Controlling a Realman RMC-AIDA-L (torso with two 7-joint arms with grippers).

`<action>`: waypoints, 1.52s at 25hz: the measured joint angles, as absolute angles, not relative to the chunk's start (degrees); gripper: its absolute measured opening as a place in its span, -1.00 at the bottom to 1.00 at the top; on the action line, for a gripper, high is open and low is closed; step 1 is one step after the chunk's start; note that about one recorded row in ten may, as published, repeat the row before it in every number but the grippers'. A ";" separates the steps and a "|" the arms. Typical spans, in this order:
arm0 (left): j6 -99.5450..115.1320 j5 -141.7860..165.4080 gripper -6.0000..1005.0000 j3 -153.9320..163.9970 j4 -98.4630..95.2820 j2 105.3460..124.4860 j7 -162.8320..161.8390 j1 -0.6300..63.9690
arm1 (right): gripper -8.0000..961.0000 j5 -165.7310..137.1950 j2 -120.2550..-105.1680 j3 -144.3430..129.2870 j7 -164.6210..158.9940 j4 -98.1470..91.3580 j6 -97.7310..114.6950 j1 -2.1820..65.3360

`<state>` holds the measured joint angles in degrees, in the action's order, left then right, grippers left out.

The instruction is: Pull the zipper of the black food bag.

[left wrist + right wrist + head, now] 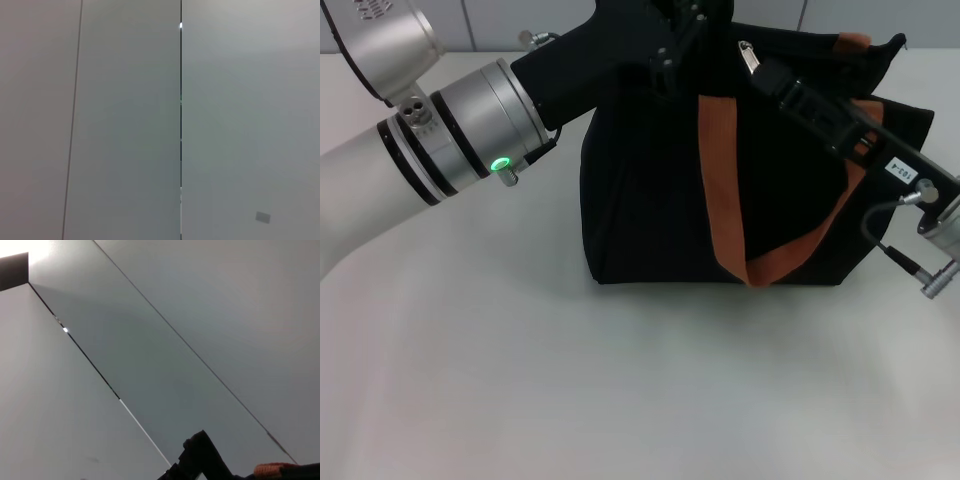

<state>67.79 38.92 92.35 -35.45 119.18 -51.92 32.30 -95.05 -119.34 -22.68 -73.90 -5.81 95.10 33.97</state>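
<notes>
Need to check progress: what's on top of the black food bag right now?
Both grippers, left and right, over the black food bag, by the zipper. The track itself is covered.

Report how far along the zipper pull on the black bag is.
Done: both hands have reached the black food bag's top edge. In hand: the right hand sits by the silver zipper; the left hand is at the other end. Left: the pull itself; zipper travel can't be judged.

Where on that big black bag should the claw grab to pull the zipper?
Probably the small silver pull tab on the black food bag's upper edge. It sticks up from the dark track, so pinching its flat faces from above seems best, clear of the orange handle.
</notes>
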 joint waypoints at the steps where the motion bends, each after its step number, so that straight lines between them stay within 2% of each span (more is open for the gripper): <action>1: 67.77 38.92 -0.85 92.36 -35.47 119.18 -51.93 32.30 | -0.03 -95.27 -119.35 -22.79 -74.03 -5.80 94.50 34.67; 29: 67.20 38.12 -0.84 92.46 -35.15 119.18 -51.84 32.25 | -0.03 -96.09 -119.53 -25.41 -78.31 -5.67 94.36 38.80; 38: 67.20 37.68 -0.83 92.55 -35.09 119.18 -51.73 31.91 | -0.03 -95.26 -119.56 -24.23 -78.46 -5.51 91.66 37.72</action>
